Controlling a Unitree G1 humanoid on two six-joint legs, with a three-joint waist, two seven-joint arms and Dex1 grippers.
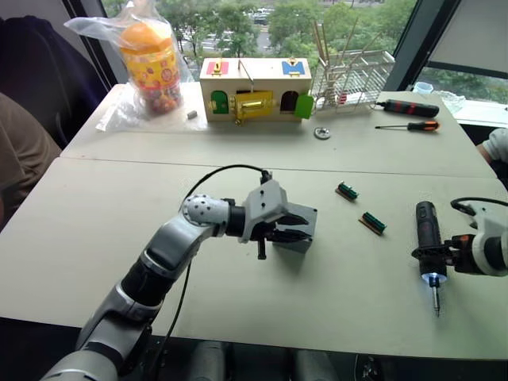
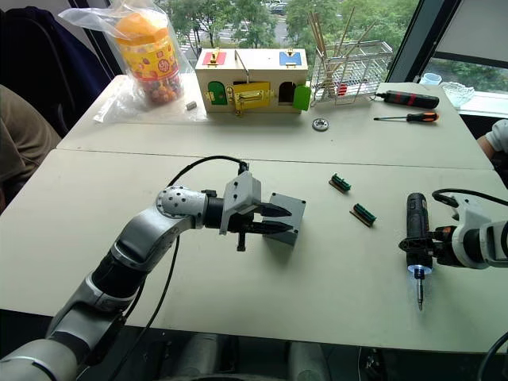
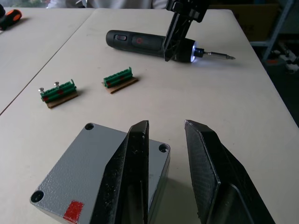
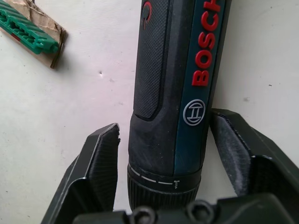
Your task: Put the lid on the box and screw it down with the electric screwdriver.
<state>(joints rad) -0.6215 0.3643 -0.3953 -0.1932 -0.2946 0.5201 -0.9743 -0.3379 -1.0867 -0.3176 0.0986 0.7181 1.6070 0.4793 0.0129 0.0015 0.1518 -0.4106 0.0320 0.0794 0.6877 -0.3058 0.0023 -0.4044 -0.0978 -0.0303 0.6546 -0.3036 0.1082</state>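
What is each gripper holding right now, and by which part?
Right gripper is open around the electric screwdriver at its front end, just behind the bit. Left gripper holds nothing: fingers open, one over the grey box, one past its edge.

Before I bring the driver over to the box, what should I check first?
1. Left gripper open at the grey box: ok.
2. Box steadied: not ok, nothing grips it.
3. Corner holes on its upward face: three in view, no screws in them, not ok.
4. Right gripper at the electric screwdriver: no firm hold, not ok.
5. Bit fitted, light on: ok.
6. Path to the box: two green terminal blocks lie between, not ok.
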